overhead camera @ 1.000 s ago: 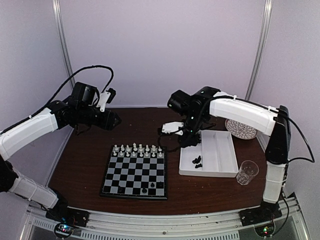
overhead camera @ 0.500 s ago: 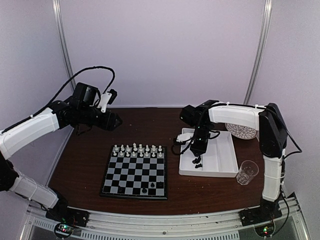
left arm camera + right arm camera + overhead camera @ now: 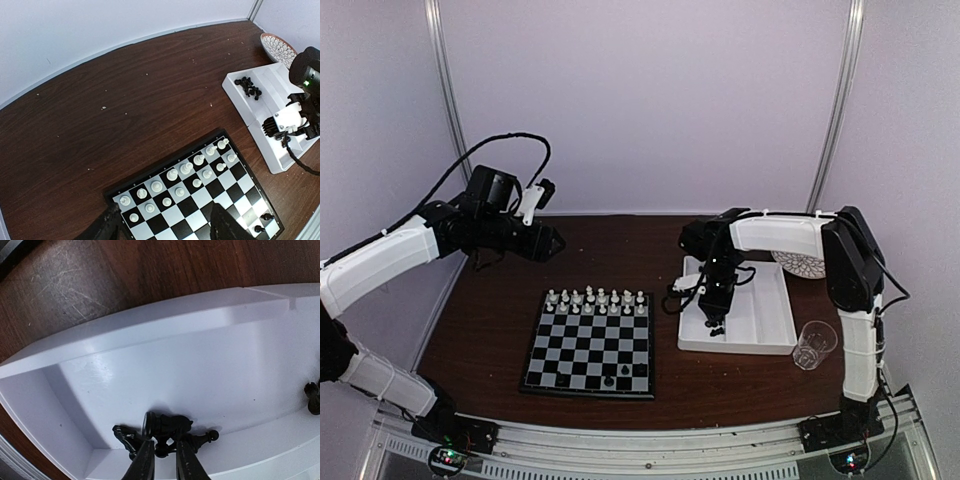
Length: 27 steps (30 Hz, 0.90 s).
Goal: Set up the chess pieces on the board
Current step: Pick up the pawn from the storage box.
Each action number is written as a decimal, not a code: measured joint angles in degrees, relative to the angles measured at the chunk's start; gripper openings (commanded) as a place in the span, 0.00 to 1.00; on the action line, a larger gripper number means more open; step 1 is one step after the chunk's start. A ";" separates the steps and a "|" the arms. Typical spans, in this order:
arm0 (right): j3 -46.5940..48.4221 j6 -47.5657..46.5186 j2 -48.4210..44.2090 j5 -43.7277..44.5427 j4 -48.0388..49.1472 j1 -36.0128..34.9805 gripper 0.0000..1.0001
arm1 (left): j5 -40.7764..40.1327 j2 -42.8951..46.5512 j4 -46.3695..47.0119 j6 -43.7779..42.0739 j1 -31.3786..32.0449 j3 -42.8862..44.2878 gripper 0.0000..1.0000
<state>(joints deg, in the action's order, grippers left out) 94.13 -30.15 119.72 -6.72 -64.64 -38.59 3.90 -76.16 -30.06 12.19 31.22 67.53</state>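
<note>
Right wrist view leaves your right claw's point(image 3: 164, 454) grip unclear among black chess pieces point(image 3: 167, 425) in the tray point(image 3: 150, 365); left of it, the board point(image 3: 582, 352) holds 16 white pieces point(image 3: 595, 299), only about 4 black.

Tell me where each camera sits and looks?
Top external: high behind the robot, facing down on the brown wooden table; left arm and right arm show.
Left wrist: raised, facing down on the black-and-grey chessboard; left gripper shows.
Right wrist: low over the white plastic tray, facing black chess pieces; right gripper shows.
Shared: all see the tray.

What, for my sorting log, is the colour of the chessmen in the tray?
Black plastic chessmen; clearest in the right wrist view.
</note>
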 measured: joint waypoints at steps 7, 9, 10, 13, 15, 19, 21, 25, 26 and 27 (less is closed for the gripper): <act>0.00 0.39 0.46 -1.18 -0.07 0.00 0.23 | 0.02 -0.07 0.00 -0.02 0.00 0.00 0.61; 0.00 0.50 0.46 -1.42 -0.15 0.00 0.24 | 0.02 -0.09 0.00 -0.02 0.00 0.00 0.61; 0.00 0.57 0.44 -1.42 -0.20 0.00 0.23 | 0.02 -0.13 0.00 -0.02 0.00 0.00 0.61; -0.02 0.61 0.44 -1.40 -0.24 0.00 0.23 | 0.15 -0.31 0.00 0.00 0.00 0.00 0.61; -0.09 0.63 0.44 -1.38 -0.20 0.02 0.22 | 0.22 -0.35 0.00 0.00 0.00 0.00 0.61; -1.03 0.90 0.44 -1.36 -0.24 0.15 0.22 | 0.22 -0.35 0.00 0.00 0.00 0.00 0.61; -1.55 1.01 0.44 -1.33 -0.24 0.26 0.21 | 0.24 -0.35 0.00 0.00 0.00 0.00 0.61; -2.27 1.16 0.44 -1.33 -0.33 0.55 0.13 | 0.28 -0.35 0.00 0.00 0.00 0.00 0.61; -2.27 1.44 0.44 -1.36 -0.28 0.59 0.12 | 0.31 -0.37 0.00 0.00 0.00 0.00 0.61; -2.27 1.27 0.44 -1.33 -0.28 0.61 0.11 | 0.35 -0.37 0.00 -0.02 0.00 0.00 0.61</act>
<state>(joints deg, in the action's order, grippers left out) 91.85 -28.88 120.16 -8.05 -64.93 -37.98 4.25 -76.53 -30.06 12.16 31.22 67.53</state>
